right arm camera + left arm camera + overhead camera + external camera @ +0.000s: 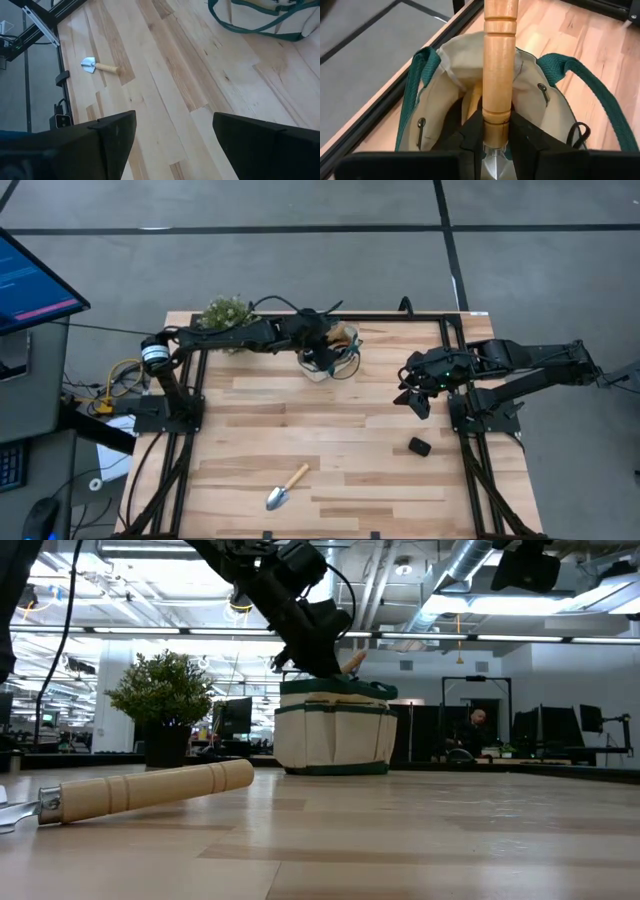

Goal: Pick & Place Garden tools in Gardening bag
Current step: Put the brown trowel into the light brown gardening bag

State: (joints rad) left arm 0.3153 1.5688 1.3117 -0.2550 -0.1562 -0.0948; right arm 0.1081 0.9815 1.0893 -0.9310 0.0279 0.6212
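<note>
The beige gardening bag point(338, 360) with green trim stands at the table's far middle and also shows in the low view point(335, 735). My left gripper point(496, 131) is over the bag's opening point(465, 75), shut on a wooden-handled tool point(498, 60). A trowel point(287, 488) lies flat near the table's near edge. Its handle fills the low view's foreground point(150, 790), and it shows small in the right wrist view point(97, 65). My right gripper point(175, 140) is open and empty above the table's right part point(418, 398). My left gripper pinches the tool's wooden handle at the end beside the metal neck point(496, 120), between its two fingers. The handle stands up from the grip, across the fingers. The gripper comes slanting down from above point(320, 650). The handle's free end point(352, 662) sits just above the bag's rim.
A bushy green plant point(225, 312) stands left of the bag at the far edge. A small black lump point(419, 447) lies near the right side. The bag's green loop handles point(600, 95) stick out from its rim, above the table. Bare wood lies between the bag and the trowel.
</note>
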